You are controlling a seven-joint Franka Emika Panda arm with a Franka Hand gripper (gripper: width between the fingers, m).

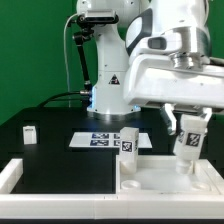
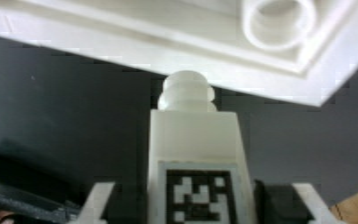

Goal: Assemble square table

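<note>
Gripper (image 1: pixel 187 147) is clamped on a white leg (image 1: pixel 186 138), which is tilted w/ its tag facing the cam, at the exterior view's right. In the wrist view both fingers (image 2: pixel 99 205) sit tight vs the leg's flat sides, no gap visible, w/ the tag between them. The leg's rounded peg (image 2: pixel 188 88) sticks out past the fingertips.

The held leg hangs over the far part of the tabletop slab (image 1: pixel 165 182). Can't tell if its lower end touches the slab or is just above it. In the wrist view the peg tip meets the slab's stepped edge (image 2: pixel 140 50) in the frame, w/ black table (image 2: pixel 51 110) showing on both sides of the leg. A round hole (image 2: pixel 282 20) in the slab lies beyond that edge, off-line from the peg.

A second leg (image 1: pixel 128 140) stands upright by the slab's far corner on the exterior view's left, near the held leg but apart from it. It's on the slab. The marker board (image 1: pixel 100 139) lies flat just beside it, toward the arm base (image 1: pixel 110 90).

A third leg (image 1: pixel 31 133) stands alone far to the exterior view's left, well apart from everything. There's open black surface b/w it, the marker board and the slab's edge. The rail frame (image 1: pixel 12 172) bounds that room at the near left corner and along the front.
</note>
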